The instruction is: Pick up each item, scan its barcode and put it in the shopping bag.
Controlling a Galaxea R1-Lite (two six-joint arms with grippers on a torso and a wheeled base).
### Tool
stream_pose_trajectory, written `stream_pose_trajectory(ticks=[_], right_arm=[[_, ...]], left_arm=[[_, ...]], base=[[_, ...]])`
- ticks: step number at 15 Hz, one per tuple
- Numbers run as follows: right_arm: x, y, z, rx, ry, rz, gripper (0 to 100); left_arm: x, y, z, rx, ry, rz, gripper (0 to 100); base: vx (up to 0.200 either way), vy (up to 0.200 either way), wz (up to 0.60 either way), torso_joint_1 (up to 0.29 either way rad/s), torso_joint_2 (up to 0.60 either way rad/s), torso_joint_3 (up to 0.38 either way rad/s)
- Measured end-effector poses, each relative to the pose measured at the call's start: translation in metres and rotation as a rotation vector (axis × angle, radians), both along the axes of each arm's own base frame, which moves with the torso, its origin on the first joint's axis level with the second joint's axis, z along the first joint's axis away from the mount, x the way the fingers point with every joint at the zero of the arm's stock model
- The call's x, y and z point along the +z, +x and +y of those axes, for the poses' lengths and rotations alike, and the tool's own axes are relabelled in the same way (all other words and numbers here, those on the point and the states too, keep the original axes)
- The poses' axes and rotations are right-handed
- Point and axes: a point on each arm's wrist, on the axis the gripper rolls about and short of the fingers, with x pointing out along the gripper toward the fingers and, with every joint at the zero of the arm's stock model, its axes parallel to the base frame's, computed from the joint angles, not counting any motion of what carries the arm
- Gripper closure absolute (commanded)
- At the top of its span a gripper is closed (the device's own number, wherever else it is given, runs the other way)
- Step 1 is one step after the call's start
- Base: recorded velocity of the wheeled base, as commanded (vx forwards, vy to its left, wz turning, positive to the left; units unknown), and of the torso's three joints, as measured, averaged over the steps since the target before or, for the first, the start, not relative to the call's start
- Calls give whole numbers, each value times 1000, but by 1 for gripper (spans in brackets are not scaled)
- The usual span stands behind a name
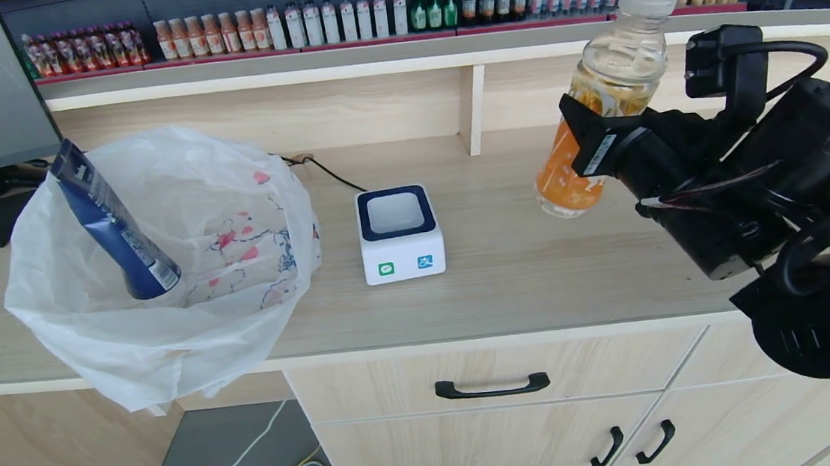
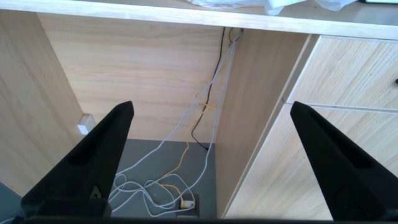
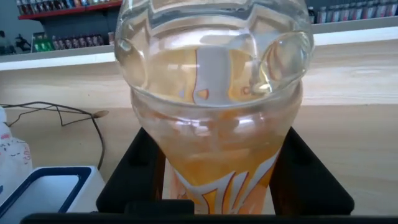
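While our right gripper [image 1: 586, 139] clamps the orange drink bottle [image 1: 615, 69], our left gripper [image 2: 211, 109] stands spread apart. A blue pouch [image 1: 113, 222] occupies the shopping bag [image 1: 169, 344].

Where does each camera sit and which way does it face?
Head: on the head, looking forward and down at the counter, bag and scanner; right gripper, shut on the bottle, at right.
Left wrist: in front of the counter top, facing the gap under it with cables; left gripper open, its fingers framing the view.
Right wrist: behind the bottle, facing across the counter toward the shelf; its fingers flank the bottle.
Shared: head and right wrist both show bottle and scanner.
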Motion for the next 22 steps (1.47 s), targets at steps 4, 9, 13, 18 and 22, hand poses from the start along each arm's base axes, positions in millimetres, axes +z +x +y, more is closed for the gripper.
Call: stream_pose_trajectory(ticks=[4, 9, 13, 18, 22], right_arm=[[6, -24, -5, 34, 25, -3, 100], [5, -67, -6, 142, 4, 4, 100], [-12, -106, -4, 266, -40, 50, 100], [-7, -131, 4, 381, -48, 14, 100], [-9, -154, 24, 478, -173, -44, 100]], left_arm=[[0, 0, 0, 0, 0, 0, 0], [0, 0, 0, 0, 0, 0, 0], [0, 0, 0, 0, 0, 0, 0], [0, 0, 0, 0, 0, 0, 0], [0, 0, 0, 0, 0, 0, 0]], base=[[0, 0, 0, 0, 0, 0], [0, 0, 0, 0, 0, 0], [0, 0, 0, 0, 0, 0], [0, 0, 0, 0, 0, 0], [0, 0, 0, 0, 0, 0]])
